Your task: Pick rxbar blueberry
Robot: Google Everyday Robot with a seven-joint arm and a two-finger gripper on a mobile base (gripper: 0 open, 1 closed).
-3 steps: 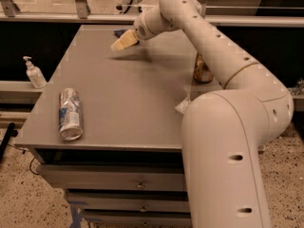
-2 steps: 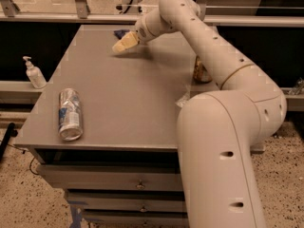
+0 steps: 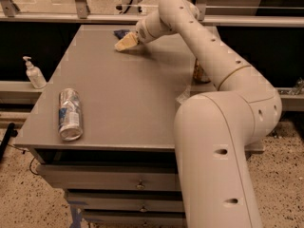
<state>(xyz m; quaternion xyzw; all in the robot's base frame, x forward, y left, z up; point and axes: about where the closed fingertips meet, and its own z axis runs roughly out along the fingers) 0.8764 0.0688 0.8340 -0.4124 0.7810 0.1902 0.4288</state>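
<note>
Camera view: looking down across a grey counter [image 3: 128, 103] with drawers beneath it, the big cream arm sweeping in from the right foreground.
Arm: it reaches up and leftward across the counter, all the way to the far edge.
Hand [image 3: 126, 42]: low over the far end of the counter, pale fingers pointing left and down, tips right at the surface.
Hand state: cannot tell whether it is spread or clenched; the fingers read as one pale wedge from here.
Rxbar blueberry [image 3: 120, 33]: small dark navy patch lying flat at the far edge of the counter, just behind and just beside the hand, partly hidden by it; whether the two touch, I cannot tell.
White-and-blue can [image 3: 69, 114]: lying on its side near the front left corner of the counter, well apart from the hand.
Gold-brown can [image 3: 199, 72]: upright at the right edge of the counter, mostly hidden behind the arm.
Pump bottle [image 3: 34, 73]: white, standing on a ledge left of the counter, off the work surface.
</note>
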